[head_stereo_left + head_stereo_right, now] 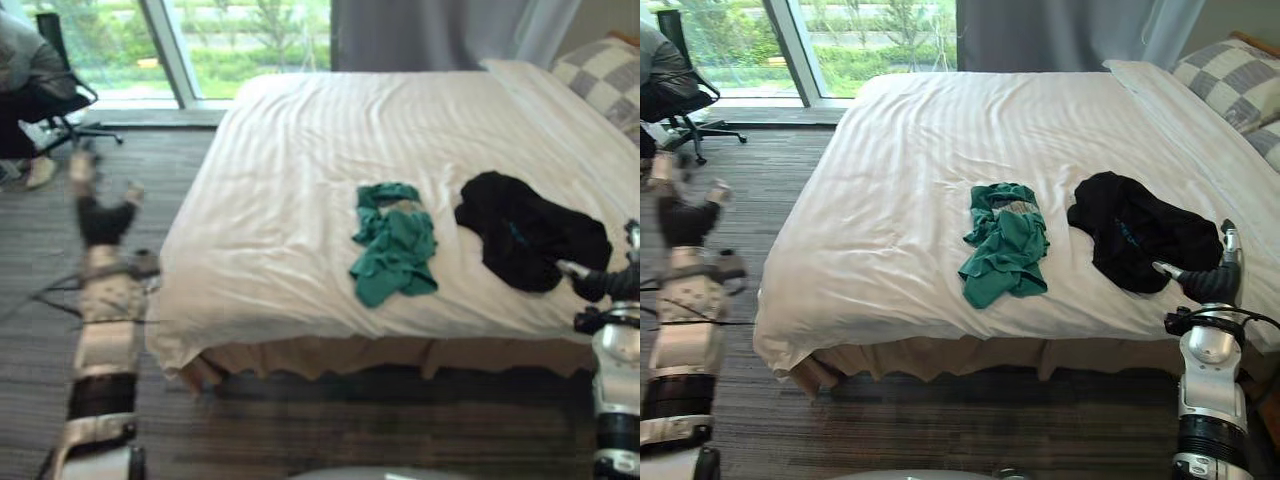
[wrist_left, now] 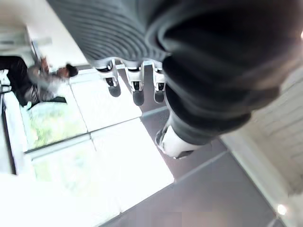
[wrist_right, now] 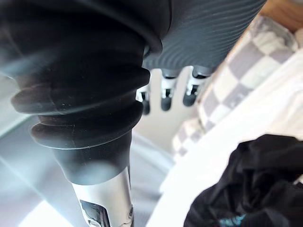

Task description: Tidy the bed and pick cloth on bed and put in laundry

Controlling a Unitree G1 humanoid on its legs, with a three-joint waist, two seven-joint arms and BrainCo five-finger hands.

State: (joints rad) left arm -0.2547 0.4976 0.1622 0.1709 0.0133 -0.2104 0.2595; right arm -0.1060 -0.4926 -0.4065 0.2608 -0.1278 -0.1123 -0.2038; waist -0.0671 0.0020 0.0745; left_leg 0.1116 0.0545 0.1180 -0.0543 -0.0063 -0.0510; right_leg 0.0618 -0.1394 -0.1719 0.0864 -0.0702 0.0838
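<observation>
While both cloths lie loose on the bed [image 1: 300, 130], nothing is picked up yet.

Left eye view: green cloth [image 1: 393, 245] at frame centre. Black cloth [image 1: 530, 230] is right of it and apart from it. Both are near the bed's lower edge. Left hand [image 1: 105, 215] is raised over the floor at frame left, off the bed.

Right eye view: right hand [image 1: 1212, 282] at lower right, by the black cloth's edge. Can't tell if it touches. Checked pillow [image 1: 1230, 80] upper right. Person [image 1: 655, 55] on an office chair [image 1: 685, 100] upper left, well clear.

Left wrist view: left fingers [image 2: 137, 92] straight, apart, empty.

Right wrist view: right fingers [image 3: 165, 97] straight, holding nothing, with the black cloth just beyond.

My read: green cloth first. Set the palm on its bunched middle and close round a thick fold so it lifts whole. Nothing blocks the reach.
</observation>
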